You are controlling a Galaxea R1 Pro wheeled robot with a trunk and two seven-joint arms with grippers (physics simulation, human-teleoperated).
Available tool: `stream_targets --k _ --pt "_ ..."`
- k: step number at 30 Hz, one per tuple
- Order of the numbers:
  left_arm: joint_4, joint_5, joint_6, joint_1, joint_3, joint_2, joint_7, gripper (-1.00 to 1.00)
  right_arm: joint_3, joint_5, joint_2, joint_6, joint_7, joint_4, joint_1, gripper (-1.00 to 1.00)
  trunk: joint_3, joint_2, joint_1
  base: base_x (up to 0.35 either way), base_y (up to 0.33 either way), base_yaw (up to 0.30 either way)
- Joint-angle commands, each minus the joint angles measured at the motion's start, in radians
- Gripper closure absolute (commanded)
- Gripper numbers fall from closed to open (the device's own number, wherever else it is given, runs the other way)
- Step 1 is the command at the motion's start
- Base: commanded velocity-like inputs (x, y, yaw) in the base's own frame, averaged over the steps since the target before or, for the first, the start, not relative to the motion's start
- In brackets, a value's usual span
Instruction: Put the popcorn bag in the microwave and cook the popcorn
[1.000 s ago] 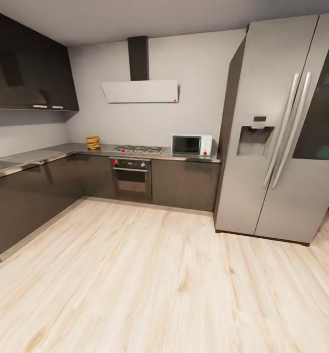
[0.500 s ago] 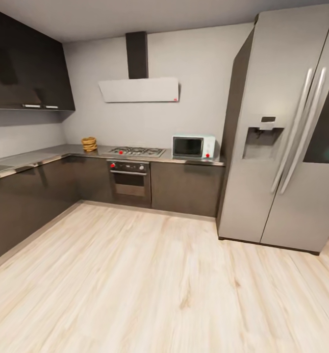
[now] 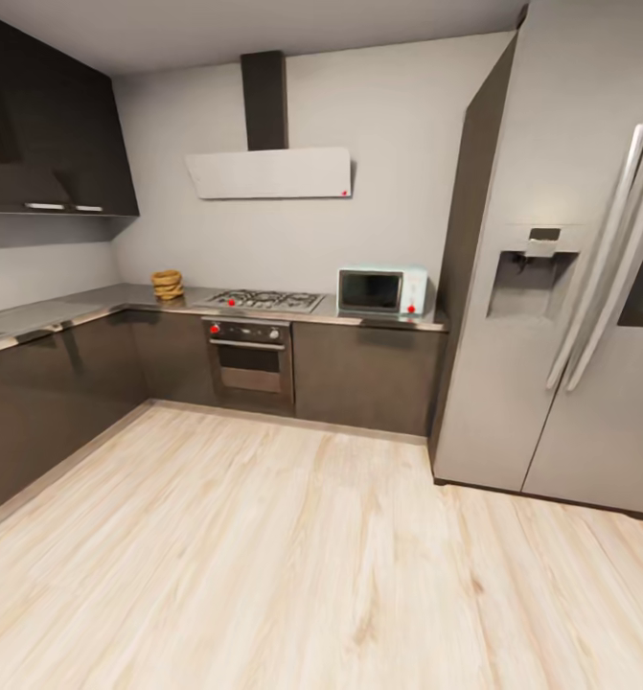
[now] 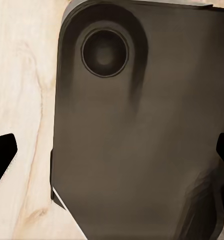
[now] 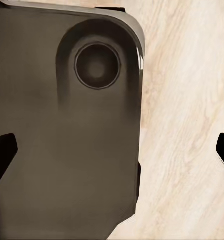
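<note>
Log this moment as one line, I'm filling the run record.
phase: approaching kitchen | popcorn bag: on countertop left of hob | microwave: door shut | left gripper: open, empty | right gripper: open, empty

We see the microwave [image 3: 382,291] on the countertop [image 3: 101,299] at one o'clock. The popcorn bag [image 3: 167,284] sits at eleven, left of the hob [image 3: 264,301].

Home kitchen: gas hob [image 3: 262,301], built-in oven [image 3: 251,358], hood [image 3: 269,172], fridge [image 3: 561,278], microwave [image 3: 381,291], dark cabinets [image 3: 53,402].
</note>
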Motion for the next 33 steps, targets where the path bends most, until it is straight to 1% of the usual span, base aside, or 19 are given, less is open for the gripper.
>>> stream_targets --k 1,33 --pt "-0.002 0.009 0.000 0.001 0.000 0.000 0.000 -1.00 0.001 0.001 0.000 -0.003 -0.001 0.001 -0.001 -1.00 -0.001 0.000 0.001 0.325 0.000 0.000" --pt "-0.002 0.009 -0.002 0.001 0.000 0.000 0.000 -1.00 0.001 0.001 0.001 -0.002 0.000 0.001 -0.001 -1.00 -0.001 0.000 0.001 0.325 0.000 0.000"
